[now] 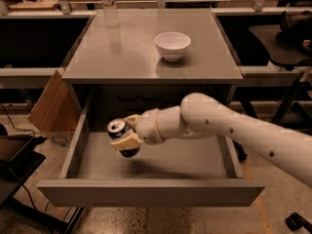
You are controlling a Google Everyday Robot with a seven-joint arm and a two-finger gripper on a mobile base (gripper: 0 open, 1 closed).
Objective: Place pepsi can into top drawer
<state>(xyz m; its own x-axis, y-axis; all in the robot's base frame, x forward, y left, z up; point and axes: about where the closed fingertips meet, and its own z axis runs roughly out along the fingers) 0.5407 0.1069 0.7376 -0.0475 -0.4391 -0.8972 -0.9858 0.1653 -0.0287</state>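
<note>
Pepsi can (117, 127) — in gripper (125, 140) (over drawer (151, 193))

Dim overhead light, soft shadow in top drawer (146, 194) beneath end effector (126, 134)

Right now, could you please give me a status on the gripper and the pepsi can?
Gripper shut on pepsi can, held tilted over open top drawer, left side. Not yet released. Bowl and water bottle on table, not in the way.
</note>
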